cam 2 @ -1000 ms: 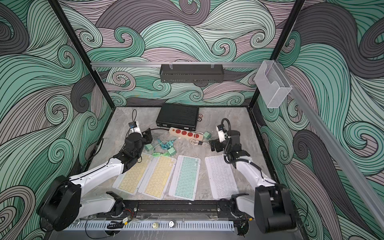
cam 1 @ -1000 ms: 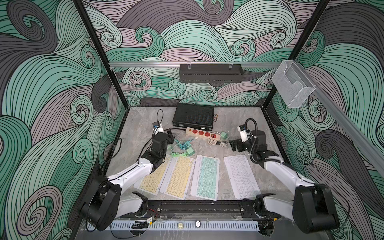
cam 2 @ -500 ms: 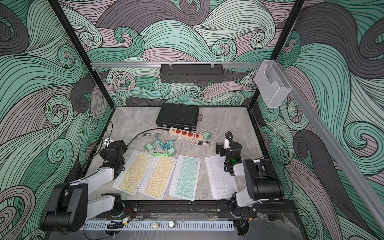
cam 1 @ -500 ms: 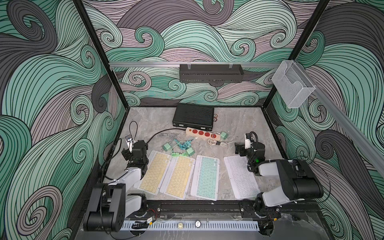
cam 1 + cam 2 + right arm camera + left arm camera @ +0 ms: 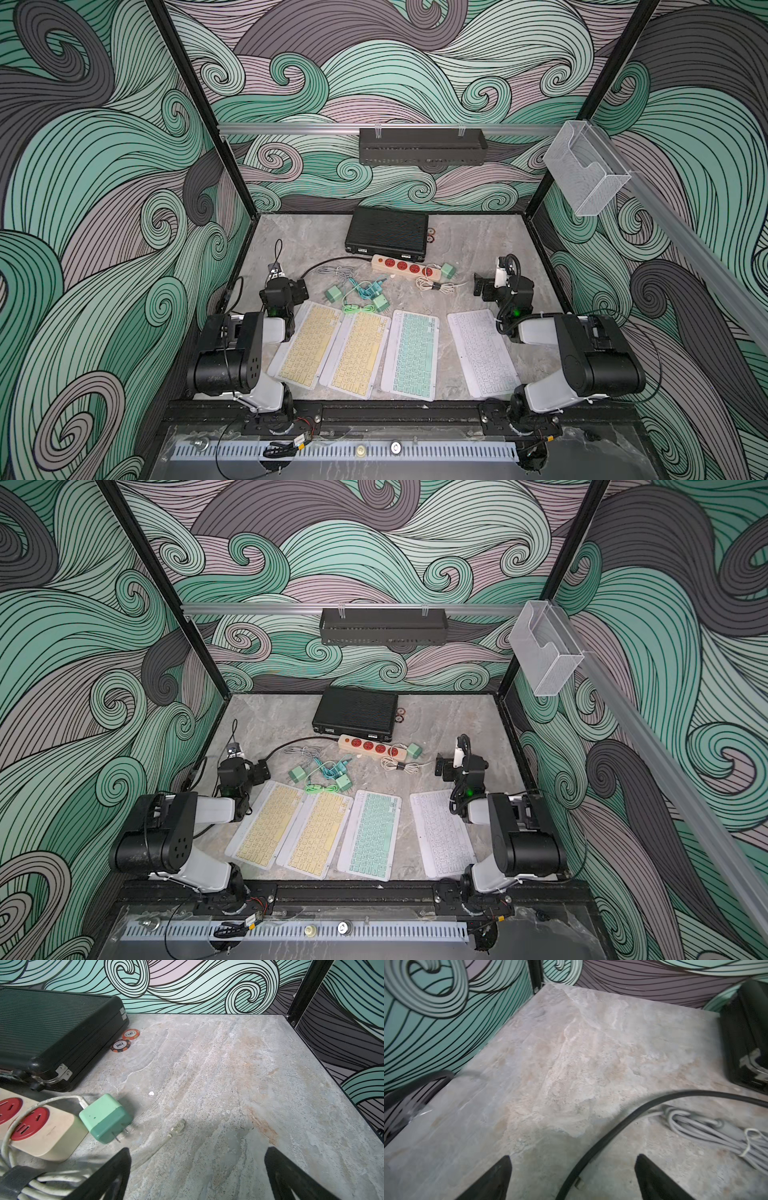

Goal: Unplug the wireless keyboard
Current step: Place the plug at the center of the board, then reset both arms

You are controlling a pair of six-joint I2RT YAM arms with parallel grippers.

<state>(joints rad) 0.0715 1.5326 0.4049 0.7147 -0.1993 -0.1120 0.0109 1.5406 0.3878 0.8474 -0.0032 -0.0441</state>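
The left arm [image 5: 232, 353] and right arm [image 5: 582, 357] sit folded low at the front of the surface [image 5: 478, 241]
Each one bends at the elbow and points its wrist at the back wall. The left fingers [image 5: 492, 1180] are wide open with nothing in them, over a black cord [image 5: 591, 1147]. The right fingers [image 5: 110, 1174] are wide open and empty too, near a loose white cable end [image 5: 177, 1126]. The white keyboard [image 5: 482, 353] lies flat just beside the right arm
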